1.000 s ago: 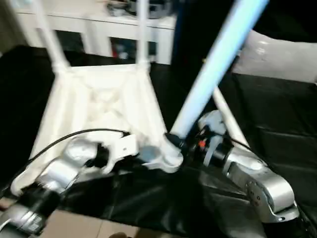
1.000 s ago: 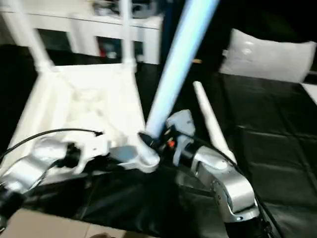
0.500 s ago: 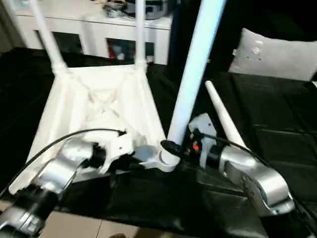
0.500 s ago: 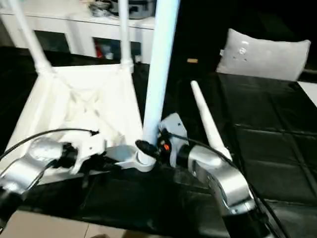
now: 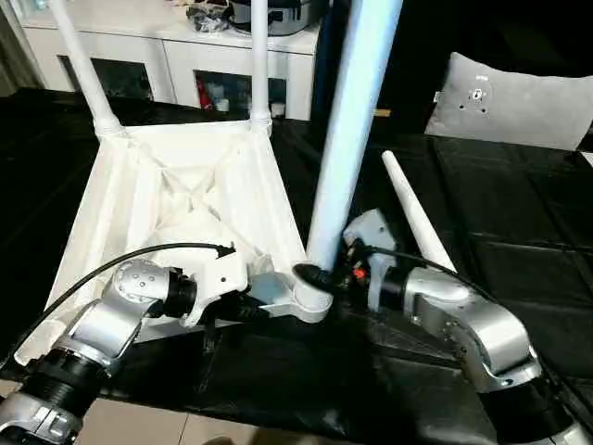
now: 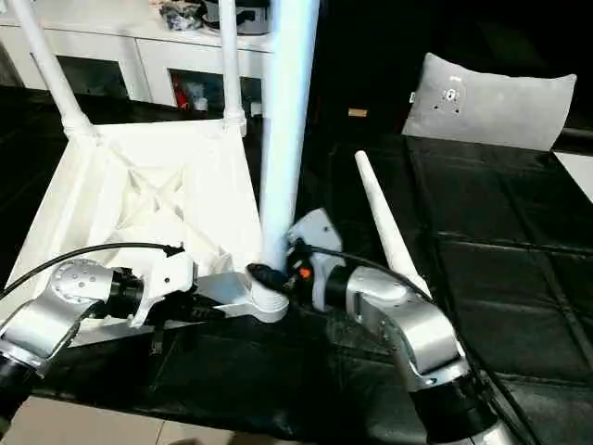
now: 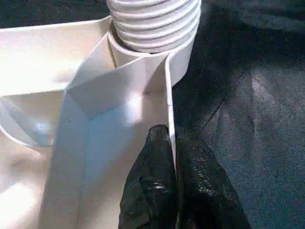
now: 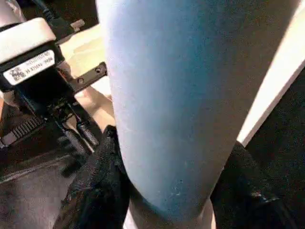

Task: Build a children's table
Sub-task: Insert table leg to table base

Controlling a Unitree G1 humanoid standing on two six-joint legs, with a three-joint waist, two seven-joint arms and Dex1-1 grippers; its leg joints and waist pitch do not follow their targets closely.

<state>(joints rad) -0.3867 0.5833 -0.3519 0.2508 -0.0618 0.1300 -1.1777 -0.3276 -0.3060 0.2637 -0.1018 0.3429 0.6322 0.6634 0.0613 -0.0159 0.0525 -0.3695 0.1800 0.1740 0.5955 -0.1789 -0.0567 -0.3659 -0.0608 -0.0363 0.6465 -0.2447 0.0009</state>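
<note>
Covering floor [image 5: 519, 213]: black quilted mat

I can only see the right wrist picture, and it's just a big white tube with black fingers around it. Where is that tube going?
Observer: The leg stands nearly upright with its bottom end in the near corner socket of the upturned table top.
Child: What's the other arm doing?
Observer: The left gripper is pinched shut on the top's thin edge wall, right beside that socket.
Child: Are any legs in already?
Observer: Two legs stand in the far corner sockets.
Child: Any left over?
Observer: One spare leg lies on the black mat, beside the right gripper.
</note>
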